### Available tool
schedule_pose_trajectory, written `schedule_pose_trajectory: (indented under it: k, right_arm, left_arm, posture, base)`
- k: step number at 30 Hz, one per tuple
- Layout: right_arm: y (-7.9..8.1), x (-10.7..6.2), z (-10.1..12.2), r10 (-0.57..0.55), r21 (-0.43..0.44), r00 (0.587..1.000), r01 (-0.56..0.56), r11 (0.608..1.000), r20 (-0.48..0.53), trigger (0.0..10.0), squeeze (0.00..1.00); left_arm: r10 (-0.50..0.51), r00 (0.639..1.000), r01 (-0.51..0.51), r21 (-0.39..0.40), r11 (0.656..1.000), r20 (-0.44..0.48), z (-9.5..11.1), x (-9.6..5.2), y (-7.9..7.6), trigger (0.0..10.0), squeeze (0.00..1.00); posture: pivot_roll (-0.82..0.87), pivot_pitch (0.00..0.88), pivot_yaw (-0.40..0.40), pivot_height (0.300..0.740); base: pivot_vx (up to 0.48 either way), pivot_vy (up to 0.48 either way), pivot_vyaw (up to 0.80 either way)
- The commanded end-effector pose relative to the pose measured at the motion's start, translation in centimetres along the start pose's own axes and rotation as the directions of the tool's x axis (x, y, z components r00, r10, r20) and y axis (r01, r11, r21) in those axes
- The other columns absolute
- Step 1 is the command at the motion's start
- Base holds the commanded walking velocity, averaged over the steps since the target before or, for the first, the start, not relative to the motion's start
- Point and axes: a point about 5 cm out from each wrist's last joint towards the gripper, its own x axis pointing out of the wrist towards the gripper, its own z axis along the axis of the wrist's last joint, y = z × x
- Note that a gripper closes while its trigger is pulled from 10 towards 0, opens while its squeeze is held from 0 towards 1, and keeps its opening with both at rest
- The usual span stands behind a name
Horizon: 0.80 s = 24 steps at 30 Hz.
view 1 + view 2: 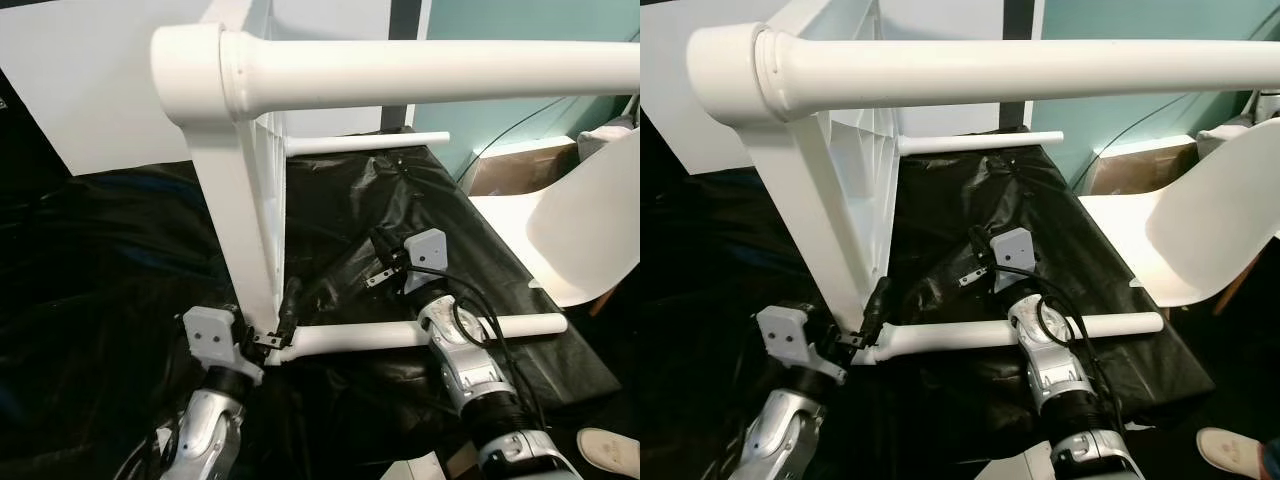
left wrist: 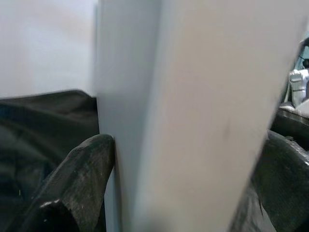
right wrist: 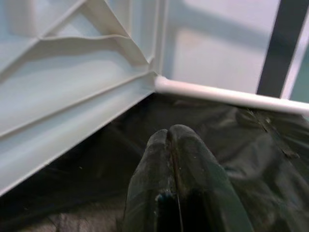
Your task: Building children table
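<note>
- Black plastic sheeting [image 1: 120,260] covers the work surface; teal wall [image 1: 520,70] behind, white panel [image 1: 90,80] leaning at the back left.
- White children's table [image 1: 245,215] sits tipped on its edge on the sheeting, ribbed underside facing the robot's right.
- Three legs visible: top leg [image 1: 430,68] runs horizontally across the upper frame from a round corner socket [image 1: 190,65]; far leg [image 1: 365,143] sticks out low along the sheeting toward the right; near leg [image 1: 420,335] lies low, just above the sheeting, pointing right from the bottom corner.
- Left gripper [image 1: 278,318] is at the table's bottom near corner, where the near leg meets the frame. Left wrist view: one black finger [image 2: 79,181] on each side of a white edge of the table, pressed against it. Jaws clamped on the table edge.
- Right gripper [image 3: 171,159] hovers over the sheeting beside the ribbed underside, above the near leg. Right wrist view: the two fingers are pressed together, nothing between them. The wrist [image 1: 445,325] crosses in front of the near leg; contact with it can't be told.
- White moulded chair [image 1: 585,235] stands to the right, just off the sheeting's edge; cardboard box [image 1: 510,165] behind it against the wall.
- White shoe [image 1: 610,450] on the floor at lower right.
</note>
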Motion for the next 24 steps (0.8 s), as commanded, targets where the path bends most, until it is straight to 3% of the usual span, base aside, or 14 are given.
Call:
schedule_pose_trajectory:
  k: [1, 6, 11, 12, 15, 20, 24]
  right_arm:
    - [-0.3, -0.3, -0.3, -0.023, -0.006, 0.999, 0.023, 1.0, -0.027, 10.0, 0.0]
    - [-1.0, 0.0, 0.3, -0.064, -0.027, 0.998, 0.064, 0.998, -0.028, 10.0, 0.0]
    - [-1.1, 0.2, 0.5, -0.076, -0.03, 0.997, 0.075, 0.997, -0.027, 10.0, 0.0]
    - [-1.1, 0.2, 0.6, -0.078, -0.03, 0.997, 0.078, 0.997, -0.026, 10.0, 0.0]
    - [-0.9, 0.2, 0.8, -0.078, -0.022, 0.997, 0.077, 0.997, -0.027, 10.0, 0.0]
    - [-0.8, 0.2, 0.8, -0.078, -0.022, 0.996, 0.078, 0.997, -0.031, 10.0, 0.0]
    - [-0.5, 0.3, 0.9, -0.07, -0.011, 0.997, 0.069, 0.998, -0.035, 10.0, 0.0]
  left_arm:
    - [-0.049, 0.999, 0.049, 0.008, 0.999, -0.007, -0.3, 0.5, -0.5, 10.0, 0.0]
    - [-0.059, 0.998, 0.06, 0.034, 0.998, -0.027, -0.8, 1.8, -0.9, 10.0, 0.0]
    - [-0.023, 0.998, 0.026, 0.071, 0.997, -0.052, -1.3, 2.2, -0.6, 10.0, 0.0]
    - [0.017, 0.997, -0.01, 0.097, 0.995, -0.075, -1.7, 2.4, -0.4, 0.0, 0.0]
    - [0.099, 0.988, -0.081, 0.152, 0.985, -0.117, -2.5, 2.7, 0.2, 0.0, 0.0]
    - [0.111, 0.987, -0.091, 0.161, 0.983, -0.119, -2.6, 2.8, 0.3, 0.0, 0.0]
    - [0.218, 0.968, -0.187, 0.222, 0.957, -0.123, -2.8, 2.8, 1.8, 0.0, 0.0]
  posture:
    - [-0.07, 0.0, 0.07, 0.74]
    - [-0.08, 0.0, 0.069, 0.74]
    - [-0.07, 0.0, 0.068, 0.74]
    - [-0.07, 0.0, 0.067, 0.74]
    - [-0.07, 0.0, 0.067, 0.74]
    - [-0.07, 0.0, 0.067, 0.74]
    - [-0.06, 0.0, 0.071, 0.74]
  base:
    - [0.0, 0.0, 0.0]
    - [0.0, 0.0, 0.0]
    - [0.0, 0.0, 0.0]
    - [0.0, 0.0, 0.0]
    - [0.0, 0.0, 0.0]
    - [0.0, 0.0, 0.0]
    - [0.0, 0.0, 0.0]
